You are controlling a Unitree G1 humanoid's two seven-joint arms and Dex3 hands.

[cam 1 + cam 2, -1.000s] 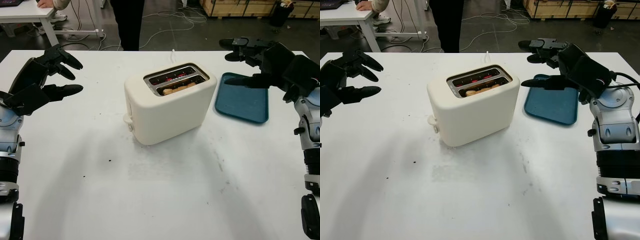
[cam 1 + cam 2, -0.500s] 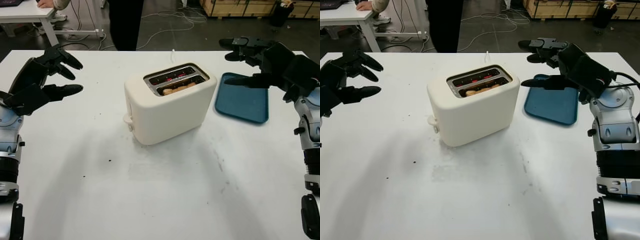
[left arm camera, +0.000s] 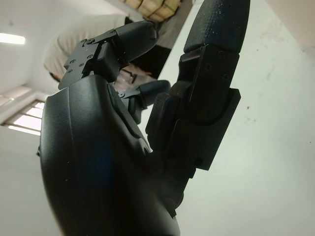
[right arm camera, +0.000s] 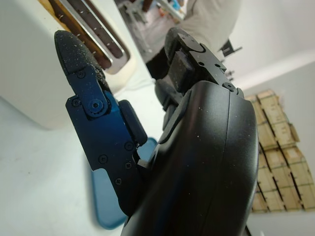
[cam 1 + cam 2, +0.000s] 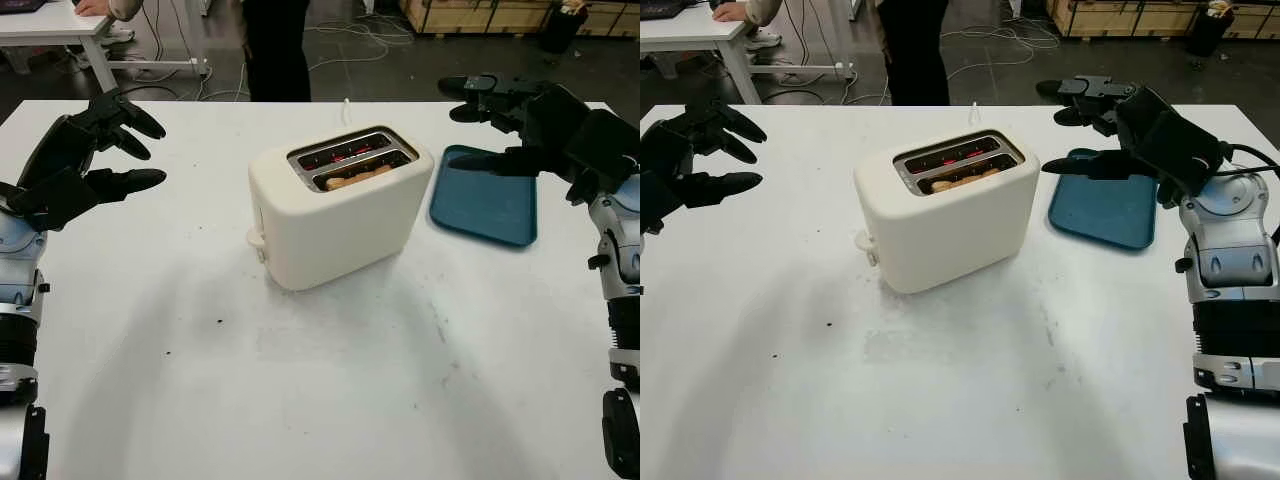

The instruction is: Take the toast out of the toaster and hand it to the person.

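The matte white surface [image 5: 330,400] carries a rounded cream toaster [image 5: 340,215] beside a flat teal tray [image 5: 485,200]. My black left hand [image 5: 85,160] and right hand [image 5: 525,125] hover at its far edges, holding nothing. Browned toast [image 5: 358,177] sits in the toaster's near slot.

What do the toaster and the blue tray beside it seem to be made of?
The toaster looks like cream plastic with a smooth matte shell; the rounded moulded corners and lack of glare suggest this, though painted metal is possible. Its slot frame looks metallic. The blue tray seems to be matte plastic, with a raised moulded rim and an even teal colour.
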